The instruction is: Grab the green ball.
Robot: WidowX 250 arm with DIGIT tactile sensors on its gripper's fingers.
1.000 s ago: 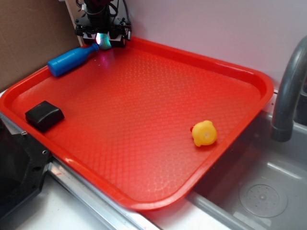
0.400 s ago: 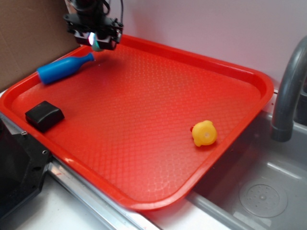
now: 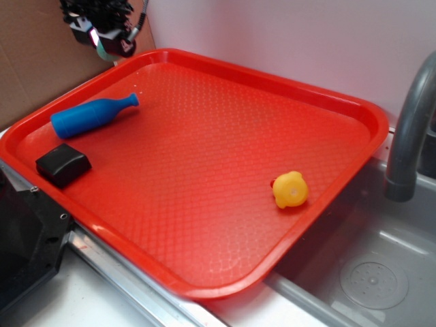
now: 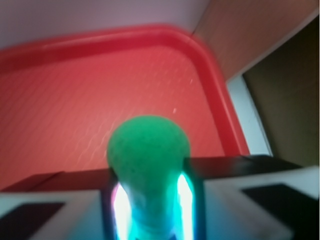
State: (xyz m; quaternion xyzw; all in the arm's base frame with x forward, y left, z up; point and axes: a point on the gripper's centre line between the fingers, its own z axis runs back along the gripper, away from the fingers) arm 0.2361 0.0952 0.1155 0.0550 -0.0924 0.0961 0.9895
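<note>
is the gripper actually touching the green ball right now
Touching. The wrist view shows the green ball squeezed between the gripper fingers with no gap on either side, held above the red tray.

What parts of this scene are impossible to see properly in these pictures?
- Exterior view: the gripper is cut off by the top edge, and the green ball shows only as a sliver between its fingers.
- Wrist view: the green ball is blurred, so its surface texture is lost; its lower part sits behind the gripper body.
- Wrist view: the blue bottle, black block and yellow duck are out of frame.
</note>
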